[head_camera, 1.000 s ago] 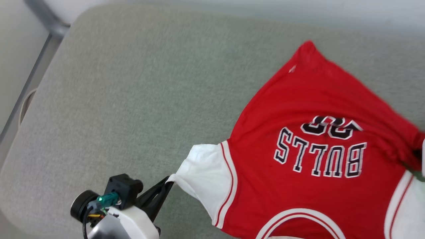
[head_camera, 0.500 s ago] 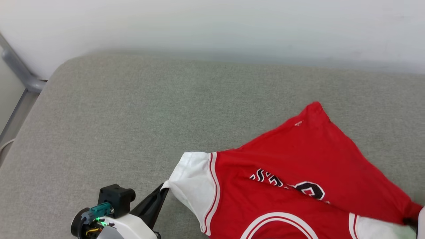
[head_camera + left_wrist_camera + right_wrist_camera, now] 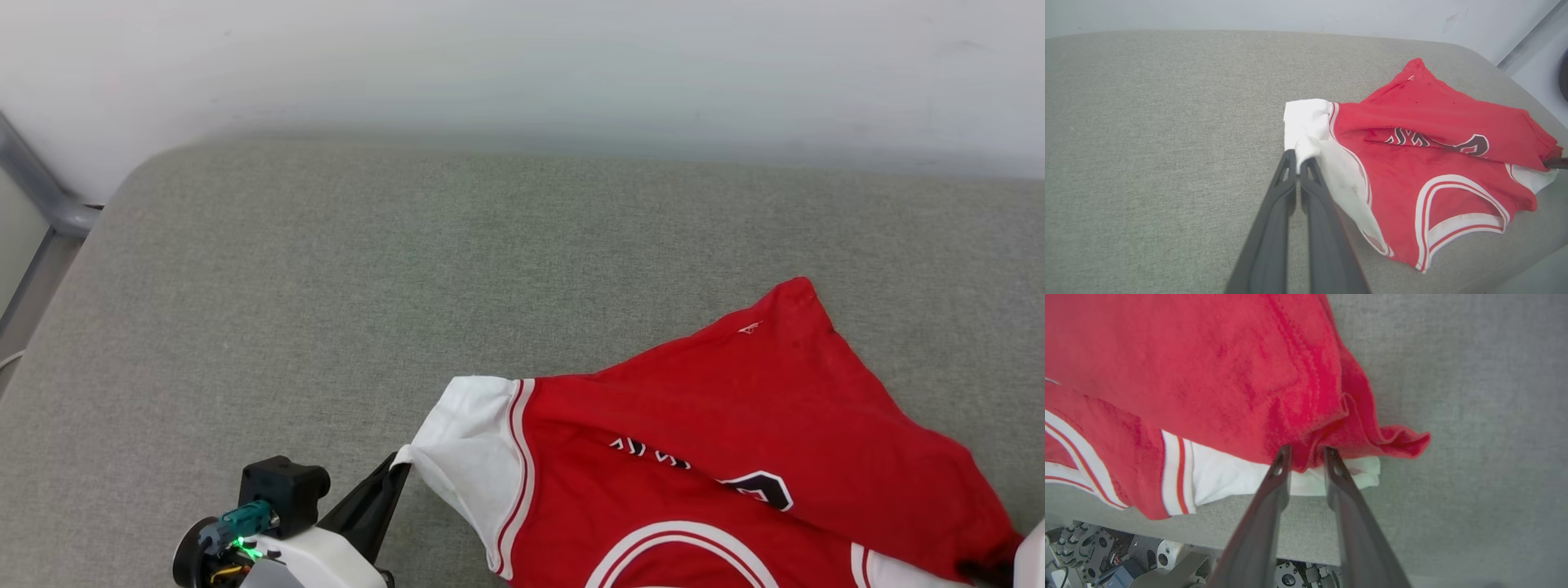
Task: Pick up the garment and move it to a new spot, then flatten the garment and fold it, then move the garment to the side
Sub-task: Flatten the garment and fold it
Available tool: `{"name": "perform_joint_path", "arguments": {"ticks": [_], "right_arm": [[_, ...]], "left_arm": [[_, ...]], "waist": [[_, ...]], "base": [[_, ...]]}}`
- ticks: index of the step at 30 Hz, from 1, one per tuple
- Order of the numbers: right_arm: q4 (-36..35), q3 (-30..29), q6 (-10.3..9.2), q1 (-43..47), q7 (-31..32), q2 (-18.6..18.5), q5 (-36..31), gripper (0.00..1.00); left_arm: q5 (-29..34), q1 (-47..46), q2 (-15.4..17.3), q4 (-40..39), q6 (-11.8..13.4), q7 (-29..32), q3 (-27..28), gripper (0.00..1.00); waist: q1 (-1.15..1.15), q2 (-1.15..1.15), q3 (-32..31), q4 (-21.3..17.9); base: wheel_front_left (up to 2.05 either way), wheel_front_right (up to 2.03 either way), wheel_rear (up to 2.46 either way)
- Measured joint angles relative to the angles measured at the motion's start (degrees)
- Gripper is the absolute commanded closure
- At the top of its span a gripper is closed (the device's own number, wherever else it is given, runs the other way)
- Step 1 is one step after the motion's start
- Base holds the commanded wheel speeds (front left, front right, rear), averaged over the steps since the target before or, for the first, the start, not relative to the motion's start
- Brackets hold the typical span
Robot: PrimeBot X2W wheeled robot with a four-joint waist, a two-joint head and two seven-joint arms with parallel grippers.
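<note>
The garment (image 3: 694, 457) is a red jersey with white sleeves, lying on the grey cushion at the right, its red body doubled over so that only scraps of the black-and-white print show. My left gripper (image 3: 397, 461) is shut on the tip of the white sleeve (image 3: 1306, 122), seen close in the left wrist view at the left gripper (image 3: 1298, 157). In the right wrist view my right gripper (image 3: 1306, 451) has its fingers slightly apart, open, with a bunched red fold of the garment (image 3: 1208, 375) lying between the tips over the other white sleeve (image 3: 1241, 477).
The grey cushion (image 3: 326, 286) spreads wide to the left and behind the jersey, ending at a white wall (image 3: 522, 65). A grey metal bar (image 3: 41, 196) stands at the far left corner. Below the cushion's front edge, the robot's base (image 3: 1106, 555) shows.
The head camera has tilted up, bringing the wall into view. The jersey's red body has folded over the print, hiding most of the lettering. My left gripper keeps its hold on the sleeve.
</note>
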Motion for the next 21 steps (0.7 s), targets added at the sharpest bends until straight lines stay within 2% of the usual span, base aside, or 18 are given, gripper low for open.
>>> {"name": "perform_joint_path", "arguments": {"ticks": [4,8,13,17,21], "right_arm": [[-3.5,0.6,0.00,-2.8,1.6,-2.5,1.9,0.00],[-8.1,0.8,-0.01,-6.8,5.9,-4.3,3.5,0.00],[-12.1,2.2,-0.01,-15.2,10.7,-4.1,2.7,0.00],[-11.9,4.0,0.00,-22.1,13.6,-3.2,0.2,0.00],[-7.9,5.0,0.00,-28.0,15.8,-2.4,-2.5,0.00]], "left_arm": [[0.3,-0.3,0.3,-0.7,0.0,0.2,-0.2,1.00],[0.8,-0.9,0.4,-1.5,0.0,0.4,-0.6,1.00],[1.6,-2.7,0.3,-2.8,-0.6,0.8,-1.4,1.00],[2.1,-4.5,-0.5,-3.3,-1.3,1.2,-2.1,1.00],[2.6,-6.2,-1.2,-3.4,-1.9,1.3,-3.0,1.00]], "waist": [[0.00,0.00,0.7,0.6],[0.00,0.00,2.0,1.7],[0.01,0.00,4.8,3.5],[0.01,0.00,7.5,5.6],[0.02,0.00,10.2,8.2]], "base": [[0.00,0.00,0.00],[0.00,0.00,0.00],[0.00,0.00,0.00],[0.00,0.00,0.00],[0.00,0.00,0.00]]}}
